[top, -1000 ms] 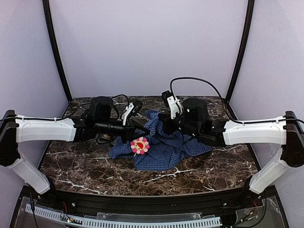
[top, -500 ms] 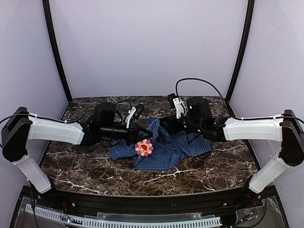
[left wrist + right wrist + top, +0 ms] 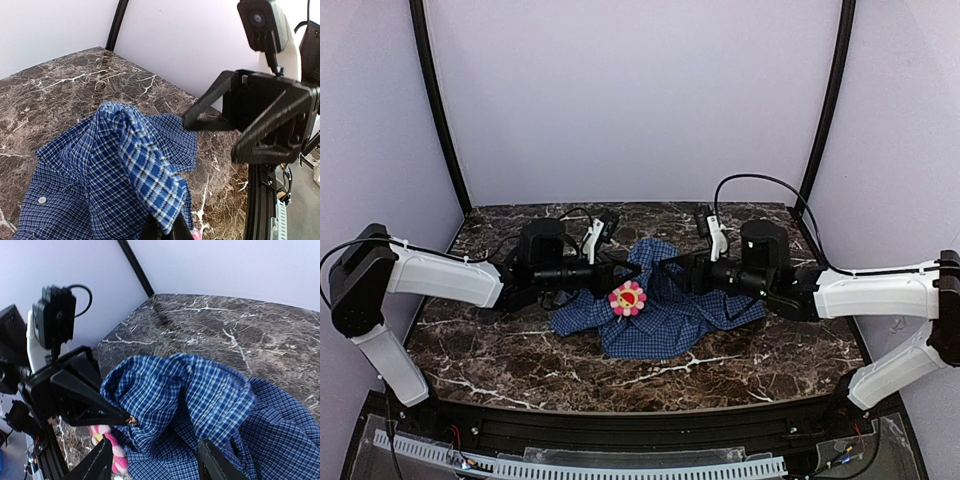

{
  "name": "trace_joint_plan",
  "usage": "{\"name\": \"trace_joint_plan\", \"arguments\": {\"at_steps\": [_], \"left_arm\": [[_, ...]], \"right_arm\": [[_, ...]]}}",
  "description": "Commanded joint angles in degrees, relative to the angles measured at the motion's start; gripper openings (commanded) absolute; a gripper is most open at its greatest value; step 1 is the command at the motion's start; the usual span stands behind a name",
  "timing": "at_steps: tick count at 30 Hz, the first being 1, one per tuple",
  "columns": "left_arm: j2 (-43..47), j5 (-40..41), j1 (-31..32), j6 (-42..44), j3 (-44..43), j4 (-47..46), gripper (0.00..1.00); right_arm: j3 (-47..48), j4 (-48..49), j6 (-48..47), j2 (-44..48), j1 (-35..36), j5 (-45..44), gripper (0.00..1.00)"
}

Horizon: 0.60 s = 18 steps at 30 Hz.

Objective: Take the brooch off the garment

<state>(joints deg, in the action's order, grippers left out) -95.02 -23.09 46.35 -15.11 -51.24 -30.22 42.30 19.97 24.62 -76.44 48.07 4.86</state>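
Left claw [image 3: 129, 420]: pinching blue check cloth shirt [image 3: 660, 322]
Right claw [image 3: 668, 272]: jaws spread, empty
Risk: pink flower brooch [image 3: 627, 298] — clasp may snag, cloth tears

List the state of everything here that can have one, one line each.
blue shirt: crumpled on the table, one fold pulled up.
brooch: against the shirt front; its pin is hidden.
left gripper: shut on the raised fold, beside the brooch.
right gripper: open, holding nothing, above the shirt.
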Motion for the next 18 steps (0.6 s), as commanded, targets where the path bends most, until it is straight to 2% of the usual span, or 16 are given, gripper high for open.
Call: {"name": "trace_joint_plan", "arguments": {"at_steps": [1, 4, 9, 15, 18], "left_arm": [[2.76, 1.96, 0.15, -0.81, 0.49, -0.34, 0.02], [3.37, 1.32, 0.15, -0.90, 0.37, 0.86, 0.07], [4.84, 0.51, 0.15, -0.49, -0.04, 3.92, 0.30], [5.60, -0.50, 0.15, 1.53, -0.04, 9.25, 0.39], [5.54, -1.67, 0.15, 1.93, -0.44, 11.31, 0.48]], "right_arm": [[-0.83, 7.68, 2.16, -3.91, 0.53, 8.84, 0.56], [0.22, 8.21, 2.03, -6.29, 0.69, 10.41, 0.51], [0.02, 8.91, 1.85, -6.78, 0.88, 9.23, 0.48], [-0.33, 7.82, 1.43, -6.50, 0.88, 7.18, 0.47], [-0.46, 8.07, 1.49, -7.15, 0.89, 7.03, 0.46]]}}
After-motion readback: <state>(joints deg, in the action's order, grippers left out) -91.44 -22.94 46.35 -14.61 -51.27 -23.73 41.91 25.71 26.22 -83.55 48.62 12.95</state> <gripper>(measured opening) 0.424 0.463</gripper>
